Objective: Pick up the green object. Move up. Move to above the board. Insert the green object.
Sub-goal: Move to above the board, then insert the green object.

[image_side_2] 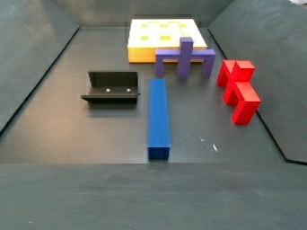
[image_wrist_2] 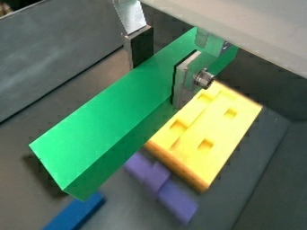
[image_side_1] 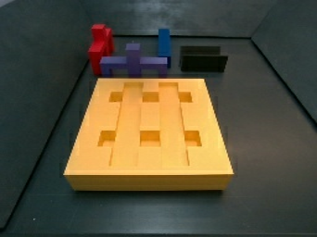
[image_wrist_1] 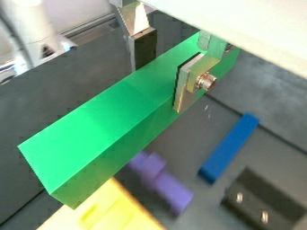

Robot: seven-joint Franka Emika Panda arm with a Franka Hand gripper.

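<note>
In both wrist views the green object (image_wrist_1: pixel 102 135) (image_wrist_2: pixel 108 135), a long plain green bar, sits level between my silver fingers. The gripper (image_wrist_1: pixel 166 65) (image_wrist_2: pixel 164 63) is shut on it near its middle, one dark pad (image_wrist_1: pixel 144 43) on its far side and one plate (image_wrist_2: pixel 188 79) on its near side. The orange-yellow board (image_wrist_2: pixel 222 126) lies on the floor below and beside the bar, and only its corner (image_wrist_1: pixel 114 211) shows in a wrist view. Both side views show the board (image_side_1: pixel 148 130) (image_side_2: pixel 162 36) with its grooves and square recesses bare. Neither the gripper nor the bar appears in them.
A purple piece (image_side_1: pixel 133 63) (image_side_2: pixel 186 56) stands at the board's end. A blue bar (image_side_2: pixel 159 117) (image_wrist_1: pixel 231 148) lies on the floor next to it. Red blocks (image_side_2: pixel 240 85) (image_side_1: pixel 99 46) and the black fixture (image_side_2: pixel 114 90) (image_side_1: pixel 203 58) flank it. Dark walls enclose the floor.
</note>
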